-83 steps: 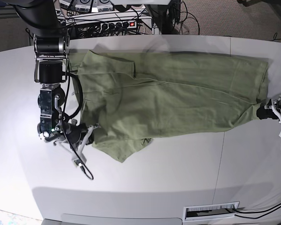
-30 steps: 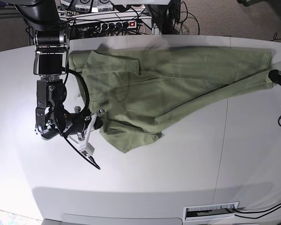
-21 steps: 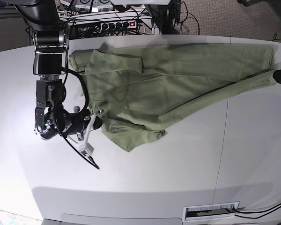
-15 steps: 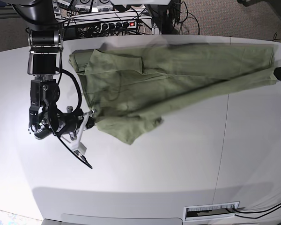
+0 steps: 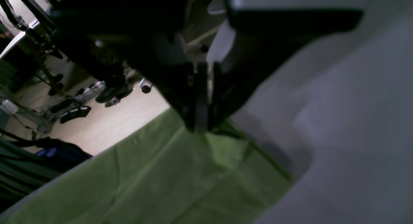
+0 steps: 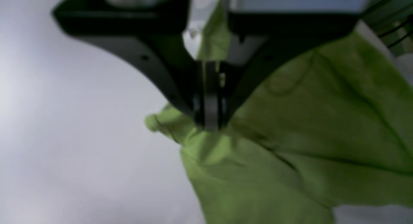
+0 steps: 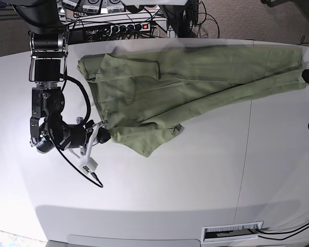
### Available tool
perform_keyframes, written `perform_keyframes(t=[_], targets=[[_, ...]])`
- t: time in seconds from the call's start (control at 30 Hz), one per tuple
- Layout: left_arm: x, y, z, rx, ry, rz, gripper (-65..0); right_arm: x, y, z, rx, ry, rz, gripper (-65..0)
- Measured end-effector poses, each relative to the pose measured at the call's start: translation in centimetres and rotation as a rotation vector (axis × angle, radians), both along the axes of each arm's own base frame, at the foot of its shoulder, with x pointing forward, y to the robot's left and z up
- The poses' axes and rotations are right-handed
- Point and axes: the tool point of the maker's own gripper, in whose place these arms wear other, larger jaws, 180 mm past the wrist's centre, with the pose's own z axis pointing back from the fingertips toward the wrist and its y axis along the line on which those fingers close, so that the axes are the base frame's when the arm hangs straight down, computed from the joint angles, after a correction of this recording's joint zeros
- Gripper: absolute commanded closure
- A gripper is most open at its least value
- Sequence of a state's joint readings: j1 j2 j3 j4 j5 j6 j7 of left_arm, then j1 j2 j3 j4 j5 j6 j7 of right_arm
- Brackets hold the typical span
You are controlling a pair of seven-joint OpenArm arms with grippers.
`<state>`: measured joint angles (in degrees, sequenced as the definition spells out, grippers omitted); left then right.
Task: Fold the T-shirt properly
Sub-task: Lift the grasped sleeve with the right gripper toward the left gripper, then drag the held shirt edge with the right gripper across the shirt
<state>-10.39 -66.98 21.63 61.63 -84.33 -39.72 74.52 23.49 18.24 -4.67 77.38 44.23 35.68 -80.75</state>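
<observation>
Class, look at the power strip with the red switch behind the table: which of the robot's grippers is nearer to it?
Right. The right gripper grips the T-shirt in front of the power strip; the left gripper is at the table's far end.

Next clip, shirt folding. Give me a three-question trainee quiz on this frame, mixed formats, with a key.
1. True or false: the right gripper is shut on the T-shirt.
2. The left gripper grips the shirt at: A) a corner at the table's edge, B) the middle of the cloth, C) nothing.
3. Fill in: beyond the table's far edge, a red light glows on a black ____ strip.

Key: 1 true; 2 A; 3 power.
</observation>
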Motion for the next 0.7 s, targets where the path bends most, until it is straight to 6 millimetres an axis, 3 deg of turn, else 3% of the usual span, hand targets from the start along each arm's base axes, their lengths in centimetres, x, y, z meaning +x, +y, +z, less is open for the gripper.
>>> perform_keyframes(t=[0.27,0.57,0.7], targets=[[-3.3,-0.4,-1.7,-0.01,0.089,-0.001,0.0,-2.0,0.8,-1.5,0.052,0.048,0.015,0.0],[-3.6,-0.4,-1.8,-0.011,0.097,0.0,0.0,-5.3,1.6,-2.9,0.059,0.073,0.059,0.0],[-3.6,-0.4,-1.8,-0.01,0.097,0.0,0.0,-6.3,-0.4,-3.7,0.001,0.093,0.054,0.0]])
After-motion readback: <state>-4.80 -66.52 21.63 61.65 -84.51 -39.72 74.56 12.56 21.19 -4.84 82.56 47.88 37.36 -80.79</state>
